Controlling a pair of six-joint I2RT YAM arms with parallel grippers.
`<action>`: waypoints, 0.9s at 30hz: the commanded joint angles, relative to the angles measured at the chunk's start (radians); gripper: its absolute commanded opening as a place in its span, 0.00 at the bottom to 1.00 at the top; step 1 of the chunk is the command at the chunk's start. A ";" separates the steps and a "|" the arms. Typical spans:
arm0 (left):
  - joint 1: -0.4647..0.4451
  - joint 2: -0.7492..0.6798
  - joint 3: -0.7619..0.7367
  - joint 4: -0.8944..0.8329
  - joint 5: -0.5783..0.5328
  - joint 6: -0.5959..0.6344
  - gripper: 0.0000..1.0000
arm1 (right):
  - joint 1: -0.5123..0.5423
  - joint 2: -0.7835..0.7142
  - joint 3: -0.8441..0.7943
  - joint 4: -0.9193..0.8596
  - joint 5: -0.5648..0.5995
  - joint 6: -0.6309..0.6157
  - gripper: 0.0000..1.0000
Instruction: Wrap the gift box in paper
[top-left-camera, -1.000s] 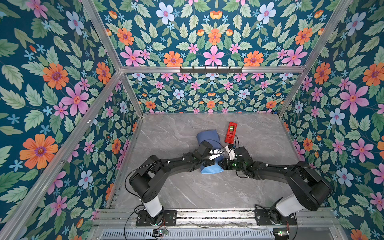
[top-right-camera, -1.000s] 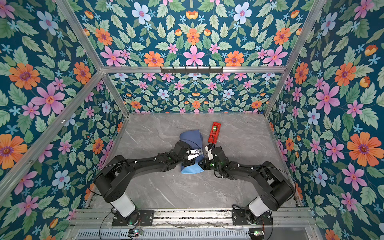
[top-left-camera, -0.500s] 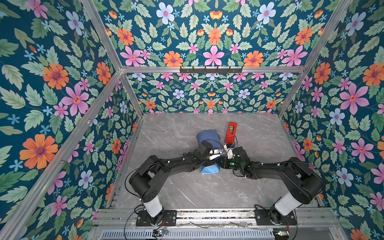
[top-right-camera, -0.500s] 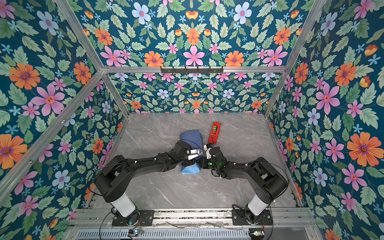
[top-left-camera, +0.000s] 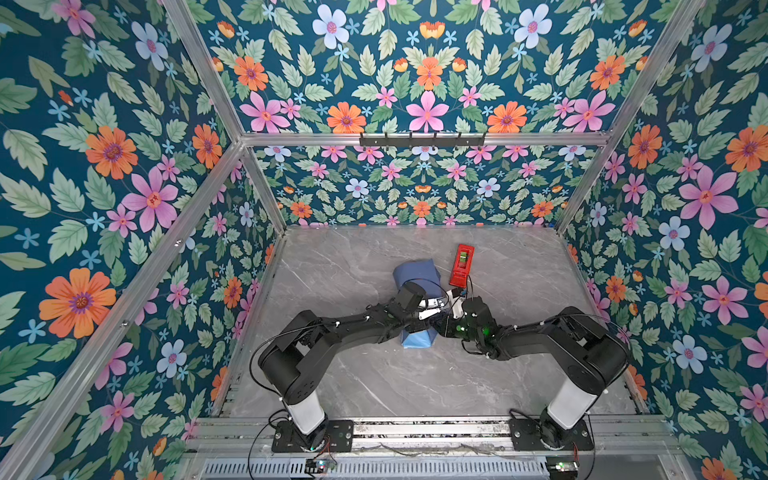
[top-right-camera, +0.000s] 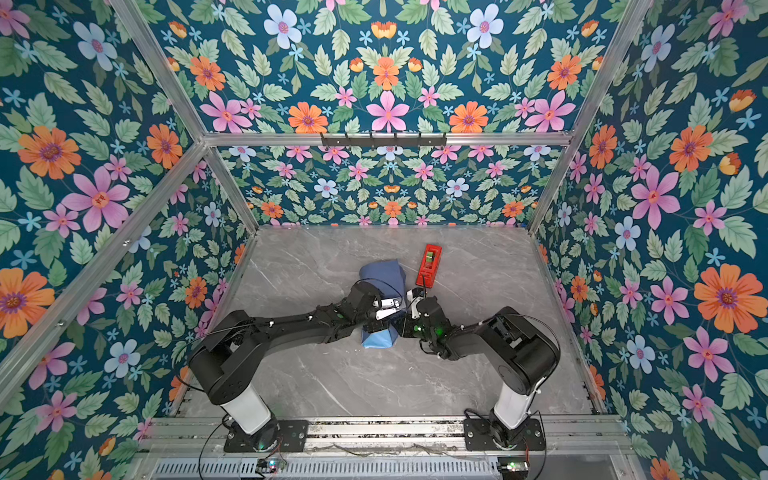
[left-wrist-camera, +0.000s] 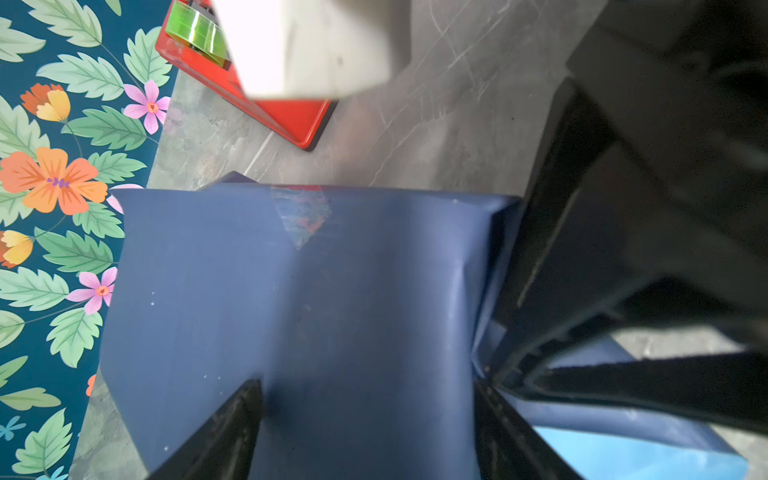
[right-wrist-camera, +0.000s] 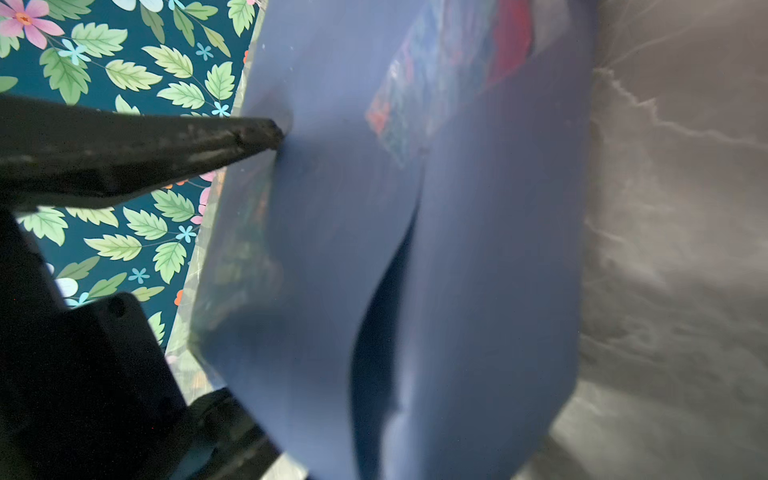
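The gift box is hidden under the slate-blue paper wrapped over it at mid-table. A strip of clear tape holds a seam on the top. A light-blue flap sticks out at the near end. My left gripper is open, both fingertips pressing on the paper's top face. My right gripper reaches in from the right at the near corner. Paper fills the right wrist view and hides its jaws. One of the left fingers shows there, pressing the paper.
A red tape dispenser with a green roll lies just right of the wrapped box, towards the back. The grey marble table is walled by flowered panels on three sides.
My right arm has pushed in closer to the box's near right corner. The left arm and the wrapped box have stayed put.
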 joint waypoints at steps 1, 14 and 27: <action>0.002 0.008 -0.002 -0.092 0.028 -0.011 0.81 | 0.001 0.000 -0.001 0.067 0.021 0.001 0.26; 0.001 -0.026 -0.018 -0.040 0.033 -0.055 0.95 | 0.002 0.008 -0.011 0.064 0.033 -0.005 0.24; -0.006 0.025 -0.011 -0.017 -0.059 -0.045 0.93 | 0.001 -0.007 -0.016 0.061 0.029 0.000 0.22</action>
